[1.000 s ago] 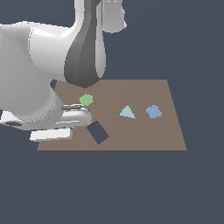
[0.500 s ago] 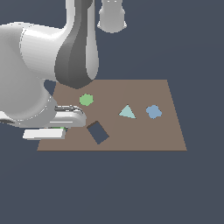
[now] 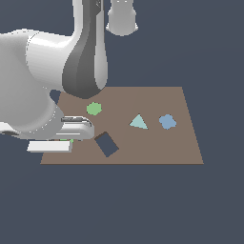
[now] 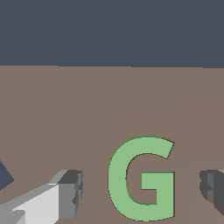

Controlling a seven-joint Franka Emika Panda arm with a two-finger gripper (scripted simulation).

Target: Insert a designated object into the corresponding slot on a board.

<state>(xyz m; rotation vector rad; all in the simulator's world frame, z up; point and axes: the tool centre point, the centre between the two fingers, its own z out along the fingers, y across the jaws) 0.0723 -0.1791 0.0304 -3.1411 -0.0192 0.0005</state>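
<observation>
Fingers (image 4: 142,192) spread wide astride green G (image 4: 142,177) lying flat on brown board (image 3: 181,143), none gripped; risk: off-centre closing could nudge or twist letter, spoiling slot alignment.

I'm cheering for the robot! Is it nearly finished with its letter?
The green G lies flat on the brown board, inside the open gripper, not squeezed. That fits either being about to grab it or having just let go. I can't tell whether it's in its slot.
</observation>
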